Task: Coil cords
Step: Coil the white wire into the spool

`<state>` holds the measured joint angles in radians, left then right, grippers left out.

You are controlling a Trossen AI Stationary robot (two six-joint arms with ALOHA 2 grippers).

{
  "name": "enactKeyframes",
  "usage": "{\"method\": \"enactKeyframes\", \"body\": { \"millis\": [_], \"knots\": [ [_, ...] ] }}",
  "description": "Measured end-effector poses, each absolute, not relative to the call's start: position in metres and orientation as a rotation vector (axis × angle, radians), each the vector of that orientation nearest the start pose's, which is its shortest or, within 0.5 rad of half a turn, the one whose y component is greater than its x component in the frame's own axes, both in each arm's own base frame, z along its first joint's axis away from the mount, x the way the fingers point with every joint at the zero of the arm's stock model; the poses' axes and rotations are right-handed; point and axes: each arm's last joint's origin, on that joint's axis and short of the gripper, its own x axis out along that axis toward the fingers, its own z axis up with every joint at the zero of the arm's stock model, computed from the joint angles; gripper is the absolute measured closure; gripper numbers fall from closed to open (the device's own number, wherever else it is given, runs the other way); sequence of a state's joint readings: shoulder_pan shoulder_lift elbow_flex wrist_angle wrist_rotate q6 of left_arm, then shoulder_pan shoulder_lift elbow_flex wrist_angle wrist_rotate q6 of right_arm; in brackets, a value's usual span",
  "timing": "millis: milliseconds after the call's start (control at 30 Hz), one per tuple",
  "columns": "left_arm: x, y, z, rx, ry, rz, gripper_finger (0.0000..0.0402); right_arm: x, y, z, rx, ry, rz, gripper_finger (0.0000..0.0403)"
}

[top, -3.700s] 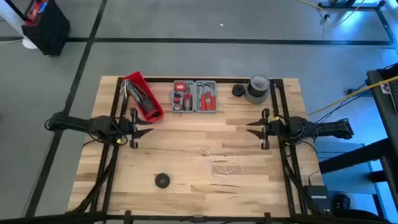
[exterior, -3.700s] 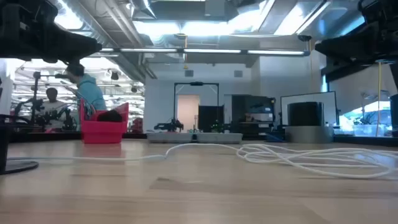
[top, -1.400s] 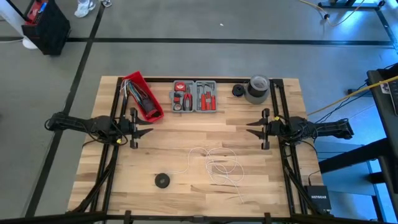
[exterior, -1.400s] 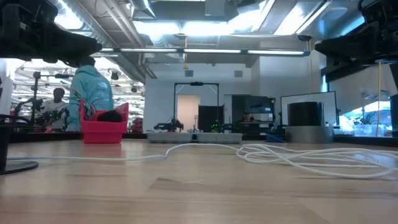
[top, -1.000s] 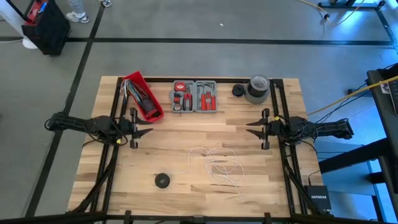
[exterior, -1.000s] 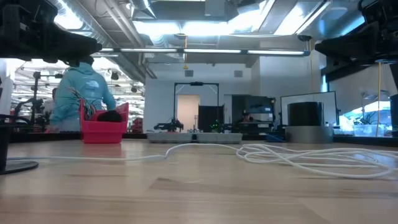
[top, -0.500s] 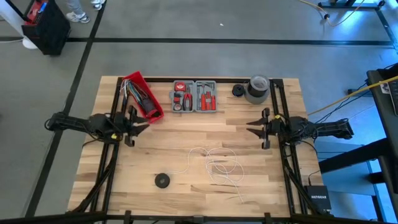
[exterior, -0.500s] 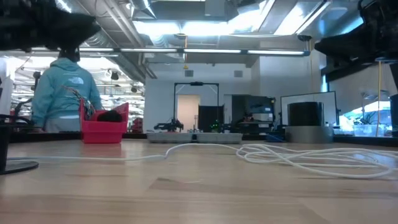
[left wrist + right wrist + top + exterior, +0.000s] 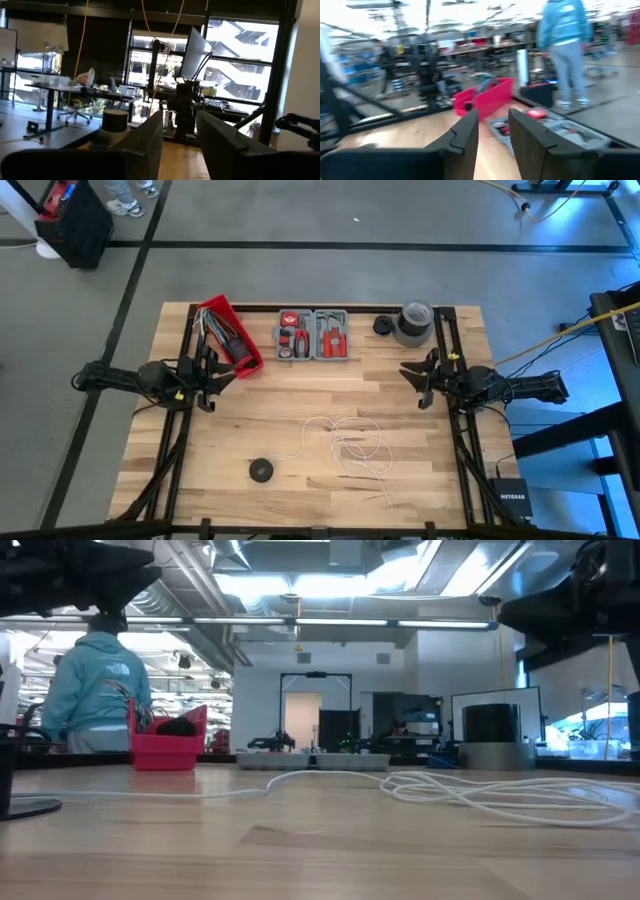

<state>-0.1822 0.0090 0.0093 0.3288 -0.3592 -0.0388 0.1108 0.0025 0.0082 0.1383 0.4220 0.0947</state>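
I see the white cord [image 9: 352,445] lying in loose loops on the table [image 9: 300,395], in the middle of the near half, and the black cord [image 9: 261,470] coiled small to its left, well apart. Around both of them the wood is bare. The red bin [image 9: 229,335], tool tray [image 9: 313,334] and tape roll [image 9: 415,323] stay along the far edge. My left gripper [image 9: 211,371] hangs at the left side near the bin, fingers apart and holding nothing. My right gripper [image 9: 421,376] hangs at the right side, fingers also parted and without any load.
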Motion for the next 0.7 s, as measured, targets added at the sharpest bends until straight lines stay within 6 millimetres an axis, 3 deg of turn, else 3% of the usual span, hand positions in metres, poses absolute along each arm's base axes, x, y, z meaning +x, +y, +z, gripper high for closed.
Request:
{"method": "enactKeyframes", "body": {
  "millis": [167,367,567,700],
  "knots": [
    [0.091,-0.006,0.196,-0.104,-0.315,0.173,0.029,0.094,-0.005,0.176,0.094,-0.118,-0.44,0.0292],
    [0.093,-0.007,0.205,-0.085,-0.317,0.169,0.029,0.094,-0.004,0.174,0.081,-0.098,-0.416,0.0292],
    [0.108,-0.011,0.234,-0.059,-0.271,0.143,0.029,0.094,-0.002,0.178,0.05,-0.127,-0.339,0.0292],
    [0.133,-0.015,0.273,0.04,-0.223,0.148,0.029,0.094,-0.002,0.178,0.03,-0.131,-0.341,0.0292]
  ]
}}
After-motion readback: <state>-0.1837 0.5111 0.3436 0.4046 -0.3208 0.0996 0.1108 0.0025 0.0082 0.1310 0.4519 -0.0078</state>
